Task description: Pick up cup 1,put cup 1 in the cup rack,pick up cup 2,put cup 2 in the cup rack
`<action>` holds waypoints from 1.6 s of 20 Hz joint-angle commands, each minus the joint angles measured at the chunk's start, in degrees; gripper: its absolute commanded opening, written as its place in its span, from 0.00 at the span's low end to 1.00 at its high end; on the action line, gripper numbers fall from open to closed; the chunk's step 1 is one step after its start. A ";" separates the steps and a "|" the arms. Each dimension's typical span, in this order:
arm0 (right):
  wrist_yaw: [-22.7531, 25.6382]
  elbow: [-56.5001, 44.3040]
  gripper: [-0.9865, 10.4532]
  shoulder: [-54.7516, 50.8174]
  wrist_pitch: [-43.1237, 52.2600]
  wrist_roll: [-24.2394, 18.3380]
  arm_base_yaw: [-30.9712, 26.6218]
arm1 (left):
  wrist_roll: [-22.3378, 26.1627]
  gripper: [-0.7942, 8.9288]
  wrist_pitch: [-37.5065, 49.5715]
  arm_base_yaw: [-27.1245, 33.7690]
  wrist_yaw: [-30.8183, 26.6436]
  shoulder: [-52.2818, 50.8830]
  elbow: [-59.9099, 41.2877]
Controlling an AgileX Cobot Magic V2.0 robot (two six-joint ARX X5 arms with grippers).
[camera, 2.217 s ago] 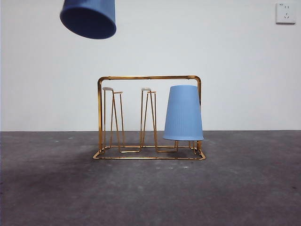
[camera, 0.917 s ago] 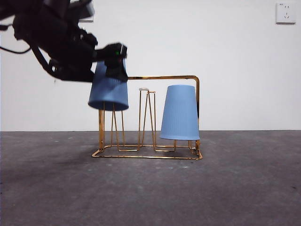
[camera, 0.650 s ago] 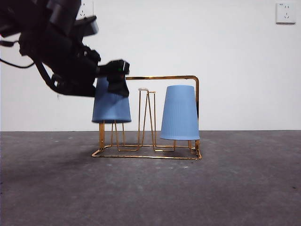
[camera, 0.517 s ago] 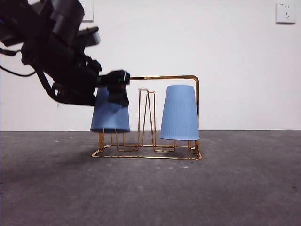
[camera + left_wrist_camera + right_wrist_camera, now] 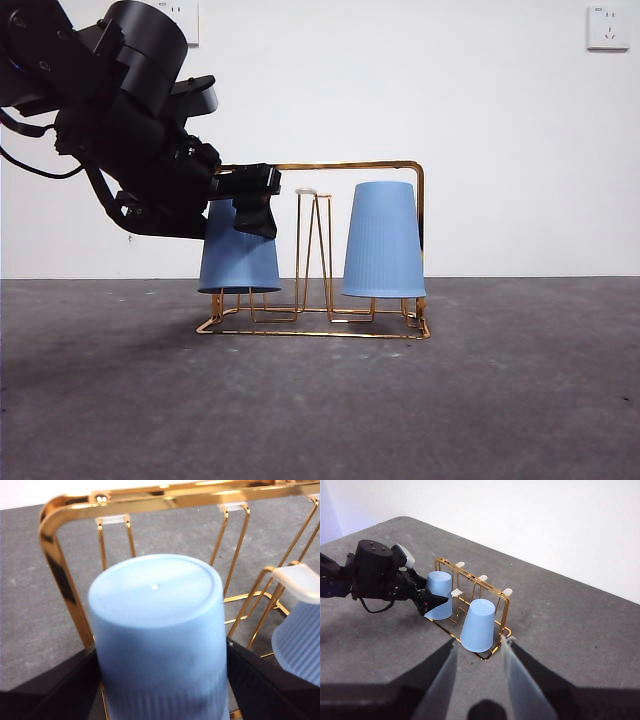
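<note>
Cup 2 (image 5: 238, 258): inverted, long axis upright, seated over the end prong pair of the cup rack (image 5: 320, 165), at 9 o'clock from cup 1 (image 5: 384, 240) in the front view.

Left gripper (image 5: 245, 195): jaws pinching cup 2's flanks near its upturned base.

Right gripper (image 5: 480, 675): well apart, jaws mostly closed, empty.

Release looks due next.

The front camera is sitting low, looking level across the table at the cup rack (image 5: 315, 250) from nearby. The left wrist camera is looking closely along its jaws at the rack; the right wrist camera is looking down from farther back, sharing it.
</note>
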 commanded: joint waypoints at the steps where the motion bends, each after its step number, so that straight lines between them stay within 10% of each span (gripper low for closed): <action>1: 0.24 -0.46 0.22 -0.13 0.39 0.63 -0.02 | -0.96 0.11 -4.98 0.33 0.35 1.99 -1.22; 7: 0.22 -0.46 0.22 -0.13 0.37 0.59 -0.02 | -1.92 0.55 -12.02 0.33 2.58 1.95 -1.20; 24: 0.22 -0.46 0.22 -0.13 0.33 -0.46 -0.02 | -2.91 0.60 -37.62 0.33 4.11 -16.28 -1.09; 32: 0.17 -0.46 0.22 0.79 -6.78 0.26 -0.02 | -3.76 0.60 -59.91 0.33 19.67 -37.70 0.13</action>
